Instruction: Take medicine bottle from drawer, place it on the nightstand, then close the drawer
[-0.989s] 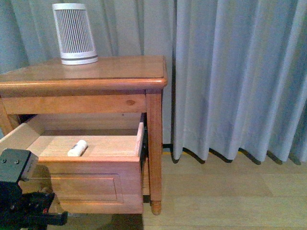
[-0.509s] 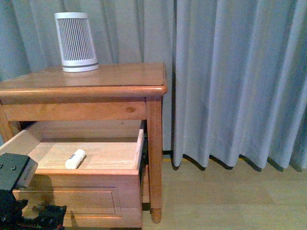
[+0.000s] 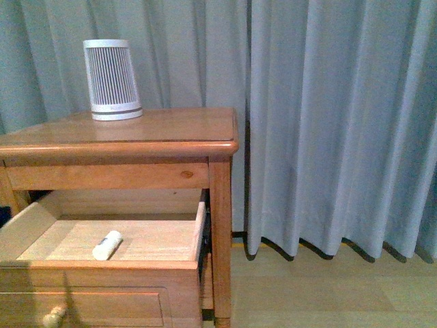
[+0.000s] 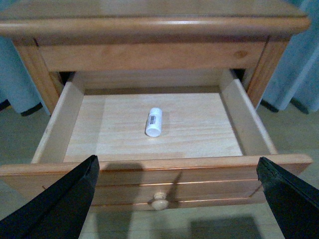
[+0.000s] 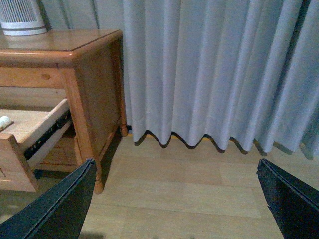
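Note:
The medicine bottle (image 3: 107,244) lies on its side on the pale floor of the open upper drawer (image 3: 102,273) of the nightstand (image 3: 164,130). In the left wrist view the bottle (image 4: 154,122) lies in the middle of the drawer (image 4: 149,167), whose knob (image 4: 160,200) faces me. My left gripper (image 4: 177,191) is open and empty, in front of the drawer front, short of the bottle. My right gripper (image 5: 177,194) is open and empty over the floor to the right of the nightstand (image 5: 84,64). Neither gripper shows in the front view.
A white-and-grey ribbed tapered device (image 3: 111,80) stands at the back left of the nightstand top. Grey curtains (image 3: 328,123) hang behind and to the right. Pale wooden floor (image 5: 189,184) lies right of the nightstand.
The front view has risen: the nightstand, device and drawer sit lower in the picture. The left arm's black body has dropped out of the lower left corner. The bottle lies where it was.

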Action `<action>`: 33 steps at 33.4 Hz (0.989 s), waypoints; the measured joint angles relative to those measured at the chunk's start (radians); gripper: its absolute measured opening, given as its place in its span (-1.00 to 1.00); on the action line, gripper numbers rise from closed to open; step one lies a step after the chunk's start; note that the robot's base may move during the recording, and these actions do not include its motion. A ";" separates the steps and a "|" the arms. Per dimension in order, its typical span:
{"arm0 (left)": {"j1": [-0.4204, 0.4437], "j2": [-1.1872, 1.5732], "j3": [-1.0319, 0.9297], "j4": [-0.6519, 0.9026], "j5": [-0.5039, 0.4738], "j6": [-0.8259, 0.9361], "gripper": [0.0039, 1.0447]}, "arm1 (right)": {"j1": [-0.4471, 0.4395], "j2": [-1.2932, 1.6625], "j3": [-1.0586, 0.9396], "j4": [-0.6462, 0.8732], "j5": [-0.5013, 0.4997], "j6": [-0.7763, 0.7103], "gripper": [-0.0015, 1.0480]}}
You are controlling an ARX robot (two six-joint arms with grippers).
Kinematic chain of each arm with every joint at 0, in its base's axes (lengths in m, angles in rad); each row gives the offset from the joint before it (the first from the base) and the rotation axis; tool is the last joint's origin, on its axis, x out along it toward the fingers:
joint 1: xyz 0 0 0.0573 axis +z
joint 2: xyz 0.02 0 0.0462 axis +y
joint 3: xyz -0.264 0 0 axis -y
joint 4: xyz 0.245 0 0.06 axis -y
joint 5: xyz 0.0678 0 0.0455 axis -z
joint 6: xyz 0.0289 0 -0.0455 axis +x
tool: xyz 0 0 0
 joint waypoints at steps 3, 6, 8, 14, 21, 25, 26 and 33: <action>0.002 -0.159 -0.014 -0.118 0.006 -0.018 0.88 | 0.000 0.000 0.000 0.000 0.000 0.000 0.87; 0.003 -0.321 -0.032 -0.250 -0.006 -0.034 0.88 | 0.000 0.000 0.000 0.000 0.000 0.000 0.87; 0.005 -0.407 -0.043 -0.323 -0.008 -0.050 0.88 | 0.000 0.000 0.000 0.000 0.000 0.000 0.87; 0.009 -0.484 -0.096 -0.241 -0.090 -0.051 0.70 | 0.000 0.000 0.000 0.000 0.000 0.000 0.87; 0.015 -0.583 -0.239 -0.128 -0.138 -0.041 -0.15 | 0.000 0.000 0.000 0.000 0.000 0.000 0.87; 0.015 -0.637 -0.283 -0.131 -0.138 -0.039 -0.63 | 0.000 0.000 0.000 0.000 0.000 0.000 0.87; 0.015 -0.650 -0.291 -0.135 -0.138 -0.039 -0.74 | 0.000 0.000 0.000 0.000 0.000 0.000 0.87; 0.015 -0.741 -0.341 -0.177 -0.138 -0.037 -0.95 | 0.000 0.000 0.000 0.000 0.000 0.000 0.87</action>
